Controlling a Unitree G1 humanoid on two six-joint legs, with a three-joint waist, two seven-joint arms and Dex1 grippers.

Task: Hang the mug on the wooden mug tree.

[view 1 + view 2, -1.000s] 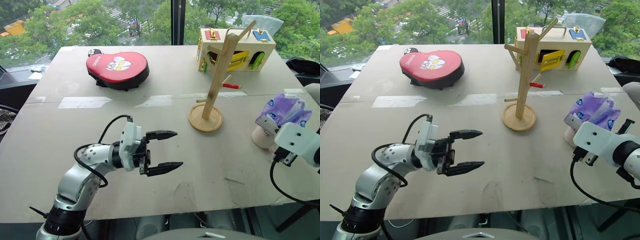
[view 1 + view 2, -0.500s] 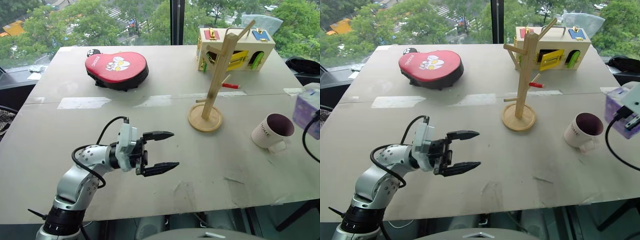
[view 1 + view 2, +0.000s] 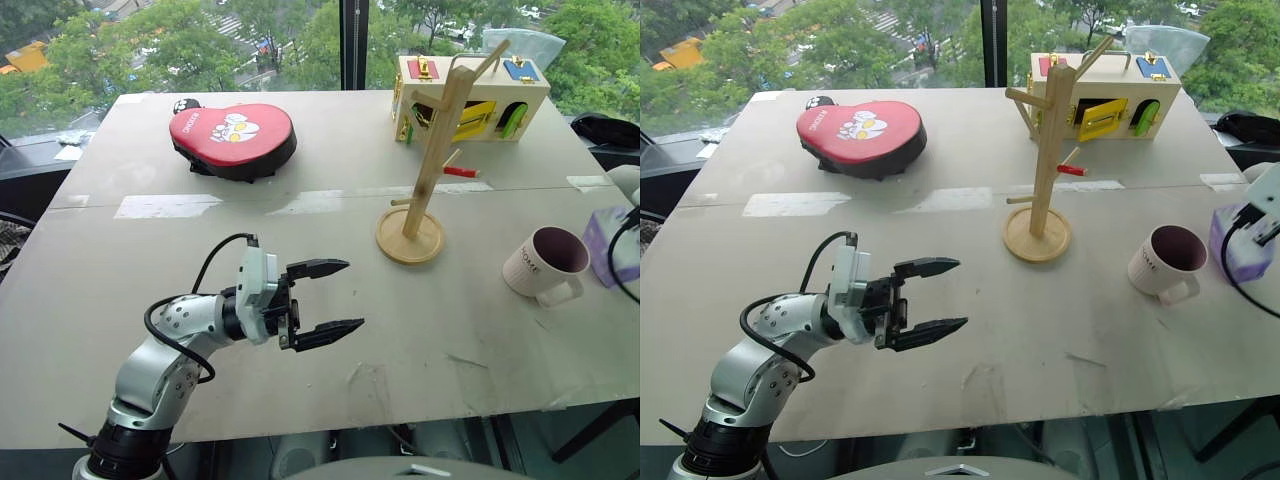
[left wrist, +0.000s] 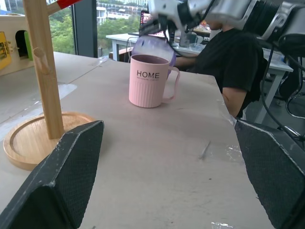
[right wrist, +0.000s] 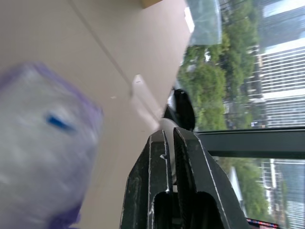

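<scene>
- Hovering above the table point(image 3: 150, 250), the left gripper point(image 3: 335, 296) points level toward the robot's right, black fingers spread wide with nothing between them.
- Ahead of those fingertips lies a broad bare stretch of tabletop; the mug point(image 3: 545, 264) stands upright well beyond them, near the table's right edge, handle toward the robot.
- Farther from the robot than the left gripper and off to the right stands the wooden mug tree point(image 3: 426, 160), upright on its disc base, apart from the mug.
- In the right wrist view the right gripper point(image 5: 167, 138) has its fingers pressed together, empty, with a purple-and-white bag point(image 3: 1238, 240) just beside it at the table's right edge.
- Past the tree, a latch box point(image 3: 470, 95) and a red pad point(image 3: 233, 137) sit near the far edge.
</scene>
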